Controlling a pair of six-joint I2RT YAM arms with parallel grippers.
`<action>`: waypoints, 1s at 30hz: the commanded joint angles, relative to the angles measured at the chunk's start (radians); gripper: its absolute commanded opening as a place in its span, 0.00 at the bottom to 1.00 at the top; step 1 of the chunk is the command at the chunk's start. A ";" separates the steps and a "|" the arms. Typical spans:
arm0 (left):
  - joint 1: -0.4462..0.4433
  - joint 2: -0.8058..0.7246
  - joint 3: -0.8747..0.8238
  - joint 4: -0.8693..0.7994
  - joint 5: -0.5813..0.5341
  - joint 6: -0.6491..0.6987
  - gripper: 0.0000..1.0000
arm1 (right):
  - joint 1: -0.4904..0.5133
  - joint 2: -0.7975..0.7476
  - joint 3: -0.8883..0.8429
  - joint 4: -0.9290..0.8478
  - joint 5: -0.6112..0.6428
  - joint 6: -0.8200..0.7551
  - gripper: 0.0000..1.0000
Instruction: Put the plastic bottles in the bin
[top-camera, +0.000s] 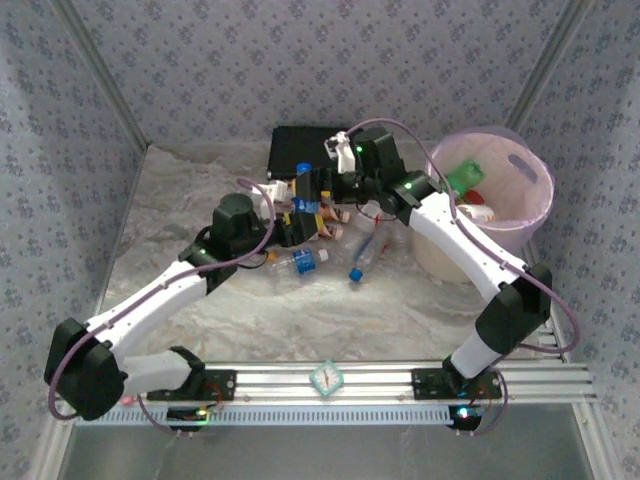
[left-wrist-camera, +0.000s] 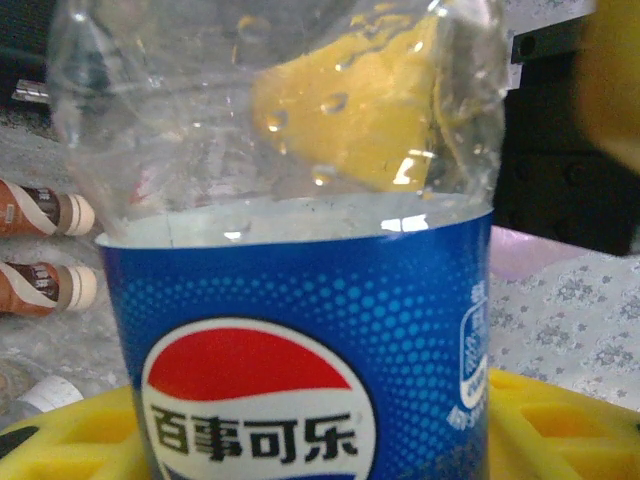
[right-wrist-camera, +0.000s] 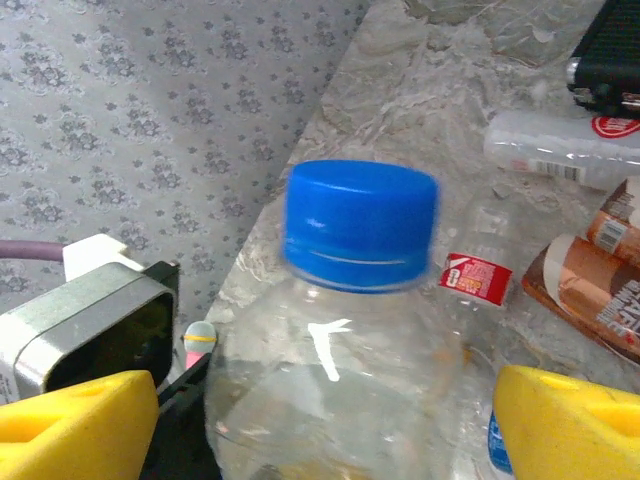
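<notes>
A clear plastic bottle with a blue Pepsi label (left-wrist-camera: 300, 330) and a blue cap (right-wrist-camera: 360, 225) stands upright between both grippers at mid-table (top-camera: 303, 172). My left gripper (left-wrist-camera: 310, 430) is shut on its labelled body, yellow pads (left-wrist-camera: 560, 420) on either side. Higher up, at the neck, my right gripper (right-wrist-camera: 325, 420) stands open around it, with a gap at its left pad (right-wrist-camera: 80, 420). Loose bottles lie nearby: clear with blue caps (top-camera: 300, 262) (top-camera: 360, 258), orange-brown ones (top-camera: 335, 215) (left-wrist-camera: 40, 210) (right-wrist-camera: 590, 280). The bin (top-camera: 535, 200) stands at the right, a green bottle (top-camera: 465, 178) inside.
A flat black case (top-camera: 300, 150) lies at the back behind the grippers (right-wrist-camera: 610, 50). A clear red-labelled bottle (right-wrist-camera: 570, 150) lies beside it. Patterned walls close in the table on three sides. The marble top in front of the bottles is bare (top-camera: 330, 320).
</notes>
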 joint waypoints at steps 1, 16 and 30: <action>0.006 0.003 0.052 0.063 0.033 -0.008 0.13 | 0.000 0.019 -0.031 0.093 -0.067 0.058 0.85; 0.001 -0.004 0.070 0.028 0.039 0.015 0.70 | -0.055 -0.015 0.014 0.041 -0.031 0.024 0.43; 0.002 -0.055 0.096 -0.400 -0.092 0.253 1.00 | -0.395 -0.261 0.178 -0.452 0.333 -0.239 0.27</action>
